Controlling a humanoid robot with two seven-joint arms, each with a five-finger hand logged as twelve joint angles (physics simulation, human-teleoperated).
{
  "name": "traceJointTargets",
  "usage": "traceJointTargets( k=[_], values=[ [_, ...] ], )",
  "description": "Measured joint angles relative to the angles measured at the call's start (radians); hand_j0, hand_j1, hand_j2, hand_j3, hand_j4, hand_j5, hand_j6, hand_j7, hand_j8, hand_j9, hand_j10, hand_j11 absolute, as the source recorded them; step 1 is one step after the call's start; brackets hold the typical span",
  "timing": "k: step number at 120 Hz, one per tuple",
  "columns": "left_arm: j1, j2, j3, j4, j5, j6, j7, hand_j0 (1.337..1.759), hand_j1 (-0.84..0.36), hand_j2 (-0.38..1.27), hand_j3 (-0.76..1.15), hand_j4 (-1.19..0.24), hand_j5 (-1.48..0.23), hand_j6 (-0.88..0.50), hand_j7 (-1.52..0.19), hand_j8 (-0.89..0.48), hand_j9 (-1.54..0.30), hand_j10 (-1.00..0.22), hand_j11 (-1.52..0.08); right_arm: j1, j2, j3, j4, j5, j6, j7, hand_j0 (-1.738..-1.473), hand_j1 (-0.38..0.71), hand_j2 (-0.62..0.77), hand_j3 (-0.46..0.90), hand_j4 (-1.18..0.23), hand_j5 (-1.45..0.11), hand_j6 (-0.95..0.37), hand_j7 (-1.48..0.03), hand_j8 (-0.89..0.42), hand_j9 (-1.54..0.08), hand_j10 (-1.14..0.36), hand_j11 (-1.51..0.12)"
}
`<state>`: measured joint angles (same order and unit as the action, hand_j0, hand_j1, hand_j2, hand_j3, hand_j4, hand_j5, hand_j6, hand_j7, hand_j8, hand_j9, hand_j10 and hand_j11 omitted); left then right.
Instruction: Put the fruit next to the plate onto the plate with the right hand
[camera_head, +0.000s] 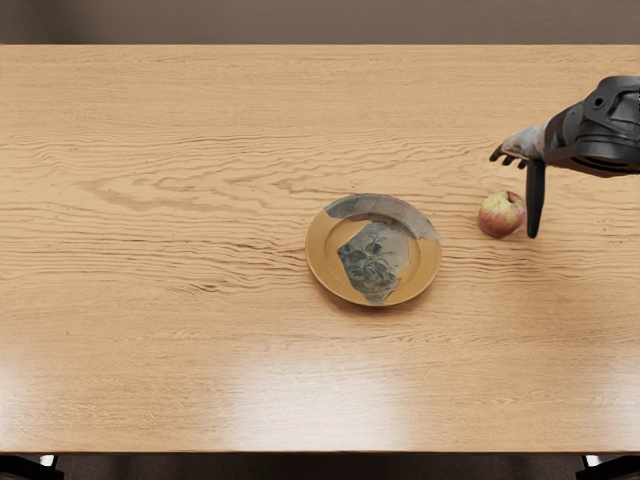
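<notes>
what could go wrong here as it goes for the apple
1. The apple is round and lies loose on the table. The open robot hand hangs close on its right and holds nothing, so a sideways nudge could roll it away before a grasp closes.
2. The plate looks shallow, with a low rim. An apple released off-centre might roll back off.

On the desk (150, 320), the plate (322, 248) lies slightly right of centre. The fruit (501, 214) rests on the desk to the plate's right, a little farther back and apart from it. The right hand (527, 160) hangs just beside the fruit, on its right.
</notes>
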<state>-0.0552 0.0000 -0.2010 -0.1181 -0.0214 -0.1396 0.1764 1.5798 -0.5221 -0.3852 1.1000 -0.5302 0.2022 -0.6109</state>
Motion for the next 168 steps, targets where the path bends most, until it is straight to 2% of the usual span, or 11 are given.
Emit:
traceJointTargets(
  k=[37, 82, 120, 153, 168],
  values=[
    [0.0, 0.0, 0.0, 0.0, 0.0, 0.0, 0.0, 1.658, 0.34, 0.0, 0.0, -0.01, -0.01, -0.01, -0.01, -0.01, -0.01, -0.01, -0.01, -0.048, 0.007, -0.001, 0.008, -0.034, -0.101, 0.0, -1.658, -0.2, -0.02, 0.0, -0.13, -0.17, -0.13, -0.17, -0.13, -0.17, -0.13, -0.17],
    [0.0, 0.0, -0.001, 0.0, 0.0, 0.0, 0.0, 1.658, 0.34, 0.0, 0.0, -0.01, -0.01, -0.01, -0.01, -0.01, -0.01, -0.01, -0.01, -0.117, 0.02, -0.007, 0.037, -0.138, -0.27, 0.0, -1.658, -0.17, -0.03, 0.0, -0.15, -0.19, -0.15, -0.19, -0.15, -0.19, -0.15, -0.19],
    [0.0, 0.0, -0.001, 0.0, 0.0, 0.0, 0.0, 1.658, 0.34, 0.0, 0.0, -0.01, -0.01, -0.01, -0.01, -0.01, -0.01, -0.01, -0.01, -0.151, 0.029, -0.006, 0.042, -0.156, -0.315, 0.0, -1.658, -0.17, -0.03, 0.0, -0.15, -0.2, -0.16, -0.2, -0.15, -0.2, -0.15, -0.2],
    [0.0, 0.0, 0.0, 0.0, 0.0, 0.0, 0.0, 1.658, 0.34, 0.0, 0.0, -0.01, -0.01, -0.01, -0.01, -0.01, -0.01, -0.01, -0.01, -0.169, 0.03, -0.006, 0.043, -0.158, -0.351, 0.0, -1.658, -0.13, -0.04, 0.0, -0.19, -0.24, -0.19, -0.24, -0.19, -0.24, -0.19, -0.24],
    [0.0, 0.0, 0.0, 0.0, 0.0, 0.0, 0.0, 1.658, 0.34, 0.0, 0.0, -0.01, -0.01, -0.01, -0.01, -0.01, -0.01, -0.01, -0.01, -0.164, 0.061, -0.007, 0.041, -0.156, -0.354, 0.0, -1.658, -0.12, -0.04, 0.0, -0.2, -0.25, -0.2, -0.25, -0.2, -0.25, -0.2, -0.25]
  ],
)
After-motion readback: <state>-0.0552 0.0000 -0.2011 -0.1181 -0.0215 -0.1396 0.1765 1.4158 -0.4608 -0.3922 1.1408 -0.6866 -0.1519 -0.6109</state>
